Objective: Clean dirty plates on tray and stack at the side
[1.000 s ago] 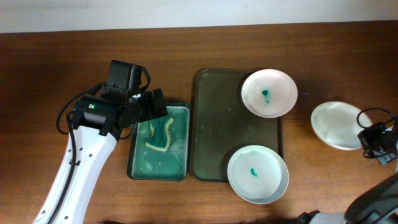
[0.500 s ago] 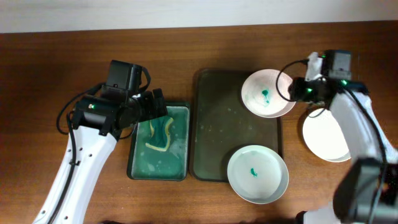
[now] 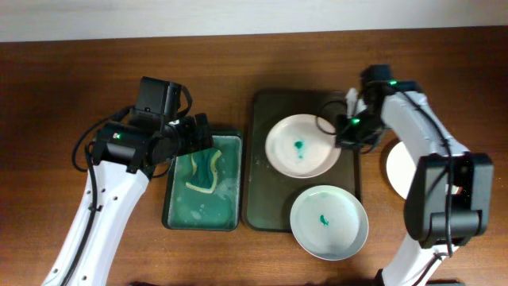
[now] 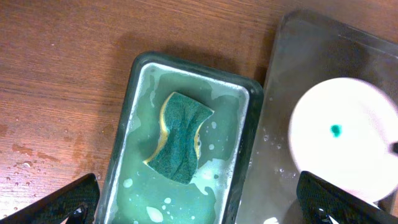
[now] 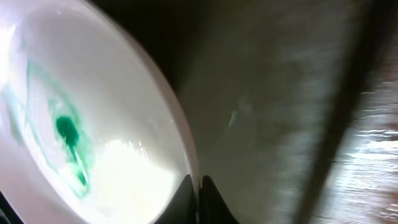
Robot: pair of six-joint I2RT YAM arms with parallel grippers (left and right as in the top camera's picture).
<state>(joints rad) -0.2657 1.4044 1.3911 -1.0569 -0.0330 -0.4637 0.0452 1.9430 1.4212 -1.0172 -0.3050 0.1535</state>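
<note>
Right jaws sit at the rim of the upper plate on the tray.

Glossy white plates glazed to a sheen, dark olive tray smooth and wetted, table of grained brown wood, green tub smooth like plastic, sponge rough-faced, backed with yellow foam.

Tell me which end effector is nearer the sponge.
Left. The left end effector hovers above the sponge; the right end effector pushes a plate on the tray.
</note>
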